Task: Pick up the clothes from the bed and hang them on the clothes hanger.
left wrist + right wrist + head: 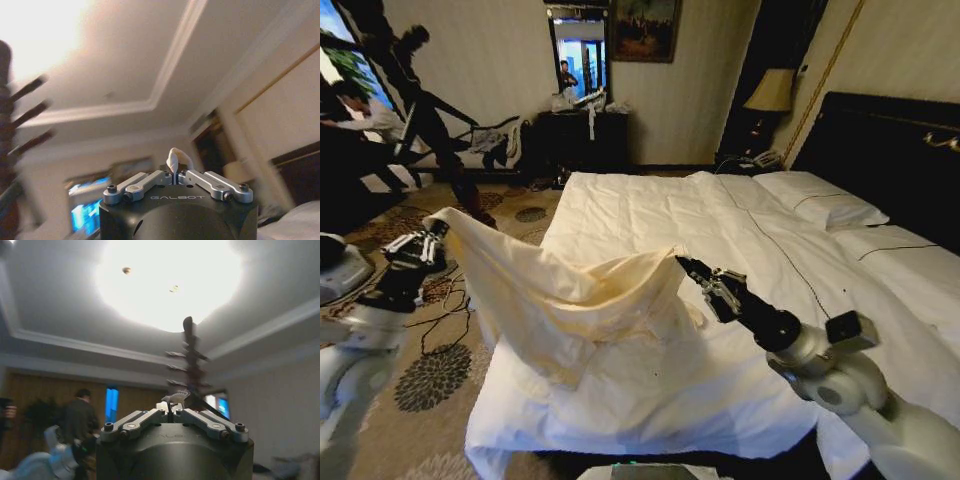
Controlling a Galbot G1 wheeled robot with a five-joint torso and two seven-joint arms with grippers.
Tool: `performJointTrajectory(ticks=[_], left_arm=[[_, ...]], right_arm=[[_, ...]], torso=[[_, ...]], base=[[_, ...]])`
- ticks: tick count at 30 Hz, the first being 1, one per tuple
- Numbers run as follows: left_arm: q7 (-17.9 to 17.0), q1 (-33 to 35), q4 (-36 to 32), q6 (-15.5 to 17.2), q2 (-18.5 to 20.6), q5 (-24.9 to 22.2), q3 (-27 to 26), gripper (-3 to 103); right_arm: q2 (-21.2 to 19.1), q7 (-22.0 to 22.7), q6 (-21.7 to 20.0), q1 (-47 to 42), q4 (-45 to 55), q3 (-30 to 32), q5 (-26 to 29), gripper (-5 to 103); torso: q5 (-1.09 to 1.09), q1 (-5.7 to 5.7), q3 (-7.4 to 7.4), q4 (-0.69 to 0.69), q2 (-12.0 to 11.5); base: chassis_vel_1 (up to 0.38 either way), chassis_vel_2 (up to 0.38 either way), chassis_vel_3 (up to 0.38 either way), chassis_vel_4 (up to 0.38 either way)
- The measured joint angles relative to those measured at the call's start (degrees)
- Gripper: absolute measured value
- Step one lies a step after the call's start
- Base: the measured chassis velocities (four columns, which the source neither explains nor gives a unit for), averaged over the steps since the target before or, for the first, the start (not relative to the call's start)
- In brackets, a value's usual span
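- While the shirt point(570, 295) hangs stretched over the bed point(740, 240), the left gripper point(432, 238) and right gripper point(688, 268) each pinch a corner; its sagging hem could snag.
- At the left wrist, the jaws clamp just a fabric tip, which may slip.
- At the right wrist, the pinch looks similarly thin, probably.

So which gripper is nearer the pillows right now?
Right. The right gripper holds the clothes over the bed, closer to the pillows; the left gripper holds the other end out over the carpet.
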Motion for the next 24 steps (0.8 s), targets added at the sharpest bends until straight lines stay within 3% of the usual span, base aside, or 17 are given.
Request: performJointTrajectory(ticks=[1, 2, 4, 5, 6, 7, 8, 10, 11, 14, 17, 24], left_arm=[[0.00, 0.00, 0.00, 0.00, 0.00, 0.00, 0.00, 0], [-1.58, -0.95, -3.98, 3.47, 1.16, -6.62, -1.71, 0], [-6.30, -5.24, -3.57, 10.12, 4.62, -13.63, 0.23, 0], [-7.62, -9.15, -0.19, 13.02, 6.57, -13.55, 3.71, 0], [-7.62, -9.15, -0.19, 13.02, 6.57, -13.55, 3.71, 0], [-7.00, -14.38, 6.51, 14.17, 8.26, -9.89, 9.83, 0], [-6.33, -16.33, 9.61, 14.28, 8.77, -7.99, 12.53, 0], [-0.60, -22.77, 21.01, 14.33, 10.45, -0.37, 23.77, 0], [-0.60, -22.77, 21.01, 14.33, 10.45, -0.37, 23.77, 0], [4.13, -22.55, 23.07, 13.45, 11.16, 3.63, 28.55, 0], [5.19, -20.81, 21.83, 12.72, 10.97, 4.00, 28.83, 0], [5.32, -17.84, 15.33, 11.40, 12.27, -2.44, 24.51, 0]], right_arm=[[0.00, 0.00, 0.00, 0.00, 0.00, 0.00, 0.00, 0], [-2.33, 4.00, -0.38, 3.06, 0.88, 0.73, 5.07, 0], [-3.71, 9.33, -1.84, 9.04, -1.08, -1.62, 9.64, 0], [-3.62, 12.50, -3.63, 14.23, -5.87, -4.92, 10.64, 0], [-3.62, 12.50, -3.63, 14.23, -5.87, -4.92, 10.64, 0], [-2.96, 15.00, -5.58, 18.82, -11.85, -8.66, 10.08, 0], [-2.54, 15.99, -6.36, 20.57, -15.00, -10.56, 9.38, 0], [-0.84, 18.14, -9.02, 24.37, -25.22, -16.46, 6.49, 0], [-0.84, 18.14, -9.02, 24.37, -25.22, -16.46, 6.49, 0], [0.07, 17.54, -9.77, 21.99, -27.70, -17.96, 3.90, 0], [0.16, 16.32, -9.35, 20.12, -25.71, -17.36, 3.61, 0], [-2.36, 14.10, -5.80, 20.38, -18.45, -14.44, 8.21, 0]], torso=[[0.00, 0.00, 0.00, 0.00, 0.00], [0.00, -0.02, -0.01, 0.03, 0.02], [0.02, -0.03, -0.02, 0.01, 0.04], [0.05, -0.03, -0.02, -0.04, 0.03], [0.05, -0.03, -0.02, -0.04, 0.03], [0.03, -0.02, 0.00, 0.00, 0.03], [0.03, 0.00, 0.00, -0.01, 0.02], [-0.05, 0.10, 0.06, -0.03, -0.05], [-0.05, 0.10, 0.06, -0.03, -0.05], [0.04, 0.08, 0.04, -0.03, -0.05], [0.02, -0.02, 0.00, -0.02, -0.02], [0.01, 0.01, 0.01, 0.00, 0.00]], base=[[0.000, 0.000, 0.000, 0.000], [0.000, 0.000, 0.000, 0.000], [0.000, 0.000, 0.000, 0.000], [0.000, 0.000, 0.000, 0.000], [0.000, 0.000, 0.000, 0.000], [0.000, 0.000, 0.000, 0.000], [0.000, 0.000, 0.000, 0.000], [0.000, 0.000, 0.000, 0.000], [0.000, 0.000, 0.000, 0.000], [0.000, 0.000, 0.000, 0.000], [0.000, 0.000, 0.000, 0.000], [0.000, 0.000, 0.000, 0.000]])
